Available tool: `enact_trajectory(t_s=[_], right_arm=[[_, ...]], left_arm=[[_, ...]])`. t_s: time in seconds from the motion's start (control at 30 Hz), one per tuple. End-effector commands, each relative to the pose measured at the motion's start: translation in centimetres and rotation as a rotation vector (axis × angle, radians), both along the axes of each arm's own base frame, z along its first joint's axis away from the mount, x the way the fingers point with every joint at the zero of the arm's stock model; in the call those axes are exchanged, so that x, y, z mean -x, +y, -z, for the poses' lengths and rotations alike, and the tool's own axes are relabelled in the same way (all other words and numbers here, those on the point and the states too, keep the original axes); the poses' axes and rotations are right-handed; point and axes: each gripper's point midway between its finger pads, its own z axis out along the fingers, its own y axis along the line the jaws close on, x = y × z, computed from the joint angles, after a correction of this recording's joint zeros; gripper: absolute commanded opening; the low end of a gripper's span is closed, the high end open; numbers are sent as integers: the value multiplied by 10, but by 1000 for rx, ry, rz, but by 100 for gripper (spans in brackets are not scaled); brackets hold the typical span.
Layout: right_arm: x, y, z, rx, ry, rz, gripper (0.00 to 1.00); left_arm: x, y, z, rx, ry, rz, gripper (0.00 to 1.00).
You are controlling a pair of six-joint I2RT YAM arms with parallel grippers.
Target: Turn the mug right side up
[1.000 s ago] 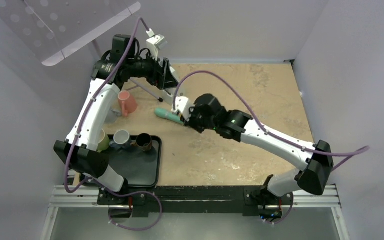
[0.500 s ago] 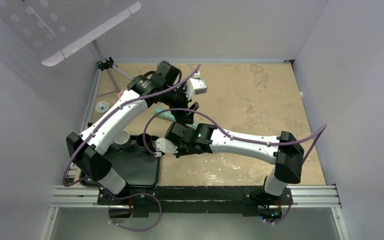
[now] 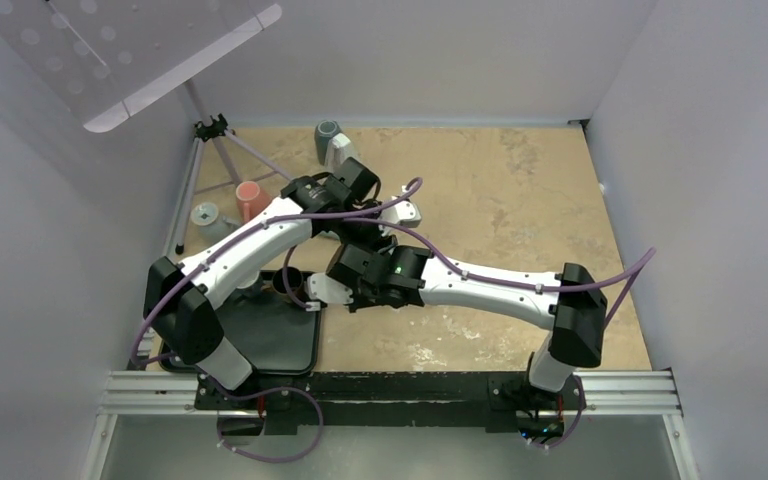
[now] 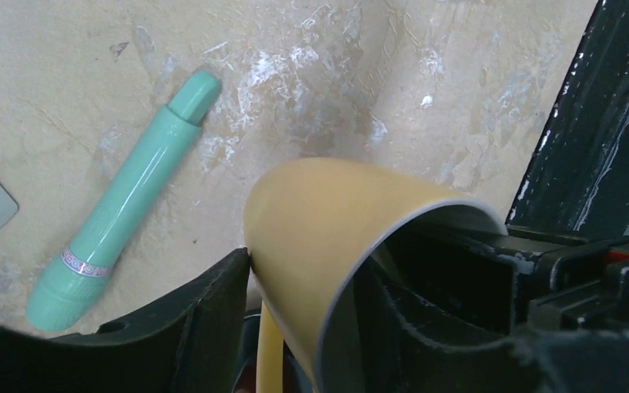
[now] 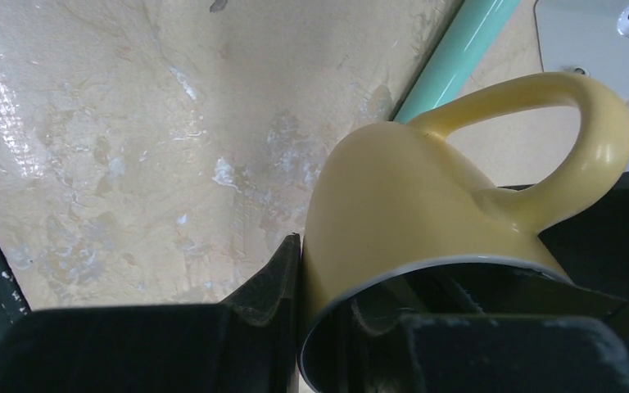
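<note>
A yellow mug (image 5: pixel 393 188) with a grey inside hangs over the tan table, tilted, its mouth turned toward both wrist cameras. My right gripper (image 5: pixel 368 270) is shut on its wall, one finger outside and one inside the rim. My left gripper (image 4: pixel 319 262) is closing on the same mug's wall beside the handle (image 5: pixel 540 98). Its outer finger (image 4: pixel 221 286) touches the mug's side and the other sits inside. From overhead the two grippers, left (image 3: pixel 365 238) and right (image 3: pixel 360 262), meet near the table's middle and hide the mug.
A mint-green tube (image 4: pixel 123 205) lies on the table under the mug. A black tray (image 3: pixel 280 340) at the front left carries a brown mug (image 3: pixel 285 283). A pink mug (image 3: pixel 250 197), a small grey cup (image 3: pixel 205 215) and a teal-grey mug (image 3: pixel 328 140) stand at the back left by a tripod (image 3: pixel 215 130).
The left arm swung from the back to the table's middle, and its jaws narrowed onto the mug. The right arm drew in toward the tray, then slowed.
</note>
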Motion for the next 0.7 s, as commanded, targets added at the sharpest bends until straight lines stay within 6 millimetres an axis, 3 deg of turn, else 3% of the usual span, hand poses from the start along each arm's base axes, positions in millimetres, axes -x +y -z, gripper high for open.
enact_trajectory(t_s=[0.0,0.07,0.13,0.37,0.4,0.43,0.5,0.67], right_arm=[[-16,15,-42,-109,-101,28,0],[-17,16,-44,-117,-106,35,0],[-16,17,-43,-122,-100,37,0],[-18,13,-29,-148,-105,97,2],[-17,12,-26,-152,-101,110,9],[-16,12,-23,-158,-95,124,25],[-15,11,-21,-178,-82,159,39],[-13,6,-27,-238,-86,211,50]], left_arm=[[-13,-3,1,5,-63,-11,45],[-8,-7,1,28,-37,-9,26],[-7,-9,-1,44,-24,-17,0],[-15,-6,7,38,-18,-79,0],[-16,-5,11,36,-16,-90,0],[-17,-4,14,36,-13,-95,0],[-19,-3,21,28,-5,-105,0],[-29,6,40,-10,3,-139,0]])
